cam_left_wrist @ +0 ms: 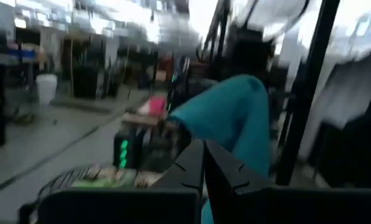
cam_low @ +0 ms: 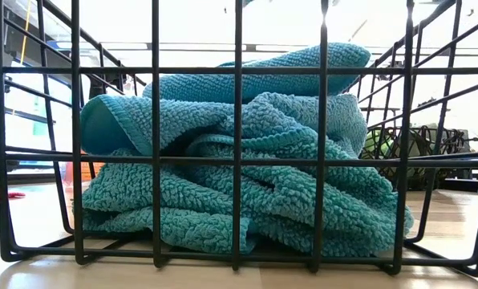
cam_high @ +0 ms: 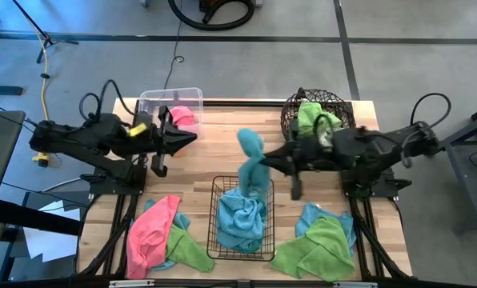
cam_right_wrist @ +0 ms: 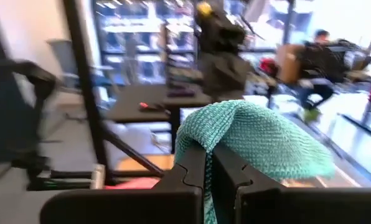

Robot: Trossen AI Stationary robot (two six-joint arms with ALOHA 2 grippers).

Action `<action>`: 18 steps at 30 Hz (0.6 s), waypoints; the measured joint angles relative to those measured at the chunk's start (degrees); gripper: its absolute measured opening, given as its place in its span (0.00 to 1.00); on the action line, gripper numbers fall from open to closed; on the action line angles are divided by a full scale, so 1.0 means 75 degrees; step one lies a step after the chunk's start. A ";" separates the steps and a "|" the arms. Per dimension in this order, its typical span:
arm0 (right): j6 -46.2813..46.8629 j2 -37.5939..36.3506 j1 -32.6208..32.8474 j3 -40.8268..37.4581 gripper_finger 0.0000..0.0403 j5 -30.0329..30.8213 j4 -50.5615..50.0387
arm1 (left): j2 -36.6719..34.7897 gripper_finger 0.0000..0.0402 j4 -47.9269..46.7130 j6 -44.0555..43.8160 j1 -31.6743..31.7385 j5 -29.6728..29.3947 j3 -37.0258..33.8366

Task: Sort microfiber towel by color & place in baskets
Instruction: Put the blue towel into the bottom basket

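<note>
Here, the black wire-grid basket [cam_high: 240, 216] stands on the wooden table [cam_high: 214, 152] and serves as the landmark. Inside it lies a crumpled heap of blue towels [cam_low: 247, 160], filling most of the basket as seen through the grid in the low view.

High above the basket, the right gripper [cam_high: 264, 162] is clamped on a blue towel [cam_high: 251, 160]; the cloth drapes over the closed fingers [cam_right_wrist: 192, 171] and hangs down toward the heap, its lower end well clear of the towels already in the basket. In the right wrist view the same towel covers the fingertips like a hood.

To the basket's far left, the left gripper [cam_high: 192, 138] hovers with its fingers [cam_left_wrist: 192, 165] pressed together and holding nothing, pointing toward the hanging towel. It sits just beside the clear plastic tub [cam_high: 171, 106], which stands at the table's far left corner and holds a pink towel [cam_high: 182, 116].

To the basket's far right stands the round wire basket [cam_high: 318, 112], with a green towel [cam_high: 312, 117] inside it.

Beside the basket on its left, at the table's near edge, lies a pile with a pink towel [cam_high: 152, 232] on top, a green towel [cam_high: 186, 248] partly under it, and a bit of blue cloth between them. Beside the basket on its right lies a second pile: a green towel [cam_high: 314, 250] over a blue towel [cam_high: 322, 218].
</note>
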 joint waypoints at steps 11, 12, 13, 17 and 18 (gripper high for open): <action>0.0073 0.0267 -0.0433 -0.0005 0.00 0.0486 -0.0027 | 0.0378 0.00 -0.0652 0.0307 -0.0226 0.0012 0.0471; 0.0078 0.0259 -0.0424 -0.0005 0.00 0.0421 -0.0001 | 0.0376 0.00 -0.0631 0.0307 -0.0226 0.0007 0.0471; 0.0090 0.0256 -0.0424 -0.0005 0.00 0.0303 0.0033 | 0.0376 0.00 -0.0628 0.0307 -0.0226 0.0006 0.0471; 0.0214 0.0256 -0.0421 -0.0005 0.00 0.0021 0.0052 | 0.0376 0.00 -0.0597 0.0374 -0.0226 0.0007 0.0471; 0.0215 0.0256 -0.0421 -0.0005 0.00 0.0022 0.0052 | 0.0376 0.00 -0.0583 0.0371 -0.0226 0.0005 0.0471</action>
